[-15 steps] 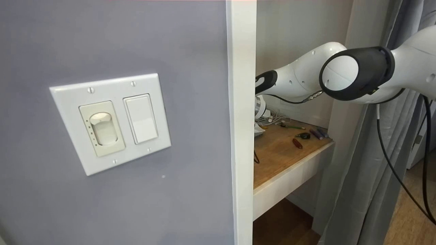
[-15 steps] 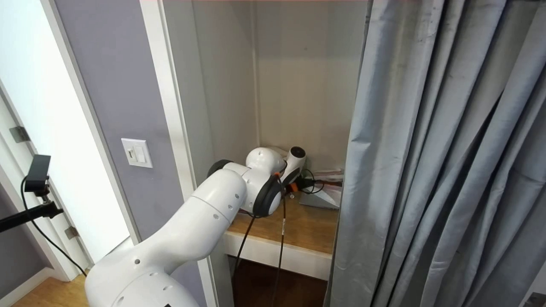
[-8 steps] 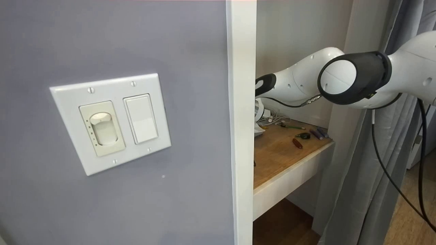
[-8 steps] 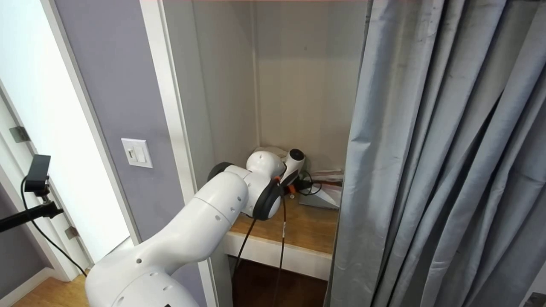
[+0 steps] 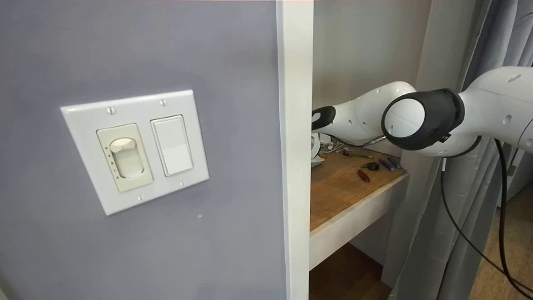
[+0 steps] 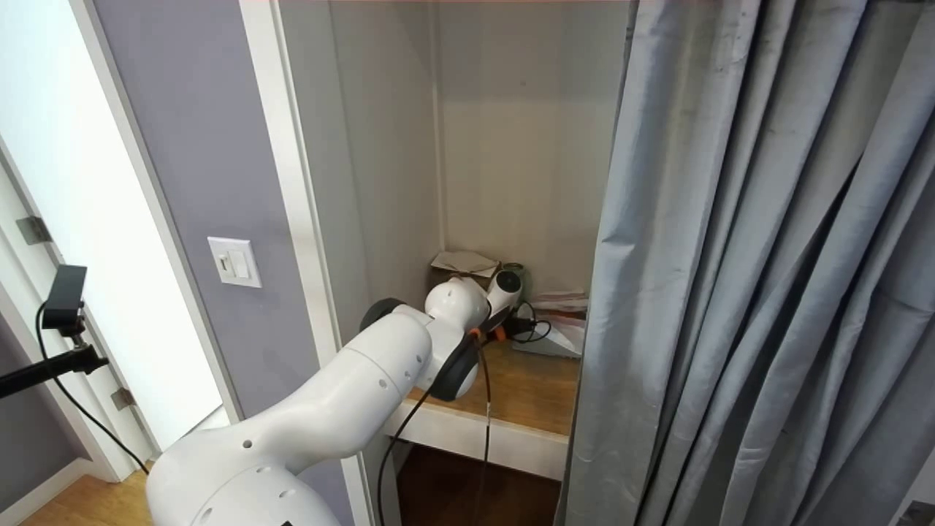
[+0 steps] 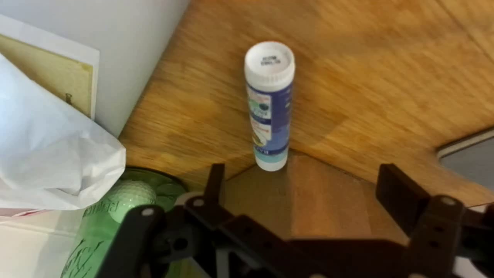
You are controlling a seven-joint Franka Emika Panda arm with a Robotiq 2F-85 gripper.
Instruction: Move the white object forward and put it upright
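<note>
The white object [image 7: 270, 65] shows in the wrist view as a small tube with a white ribbed cap, a blue printed label and a white end. It appears to lie on its side on the wooden shelf, cap end facing the camera. Its other end is close to the corner of a brown box. My gripper [image 7: 303, 173] is open, its dark fingers wide apart at the bottom of the wrist view. Nothing is between them; the tube is beyond them, nearer the left finger. In both exterior views the fingers and the tube are hidden or not discernible.
The brown box [image 7: 328, 200] stands behind the tube. A green glass [image 7: 96, 239] with a golf ball and white papers [image 7: 58, 154] are at the left. A grey flat item [image 7: 469, 160] lies right. A red item [image 5: 363, 175] and purple sticks [image 5: 386, 164] lie near the shelf's edge [image 5: 358, 208].
The arm has moved down in both exterior views. The brown box with paper on top has come into view behind it. The things on the shelf have not visibly moved.
</note>
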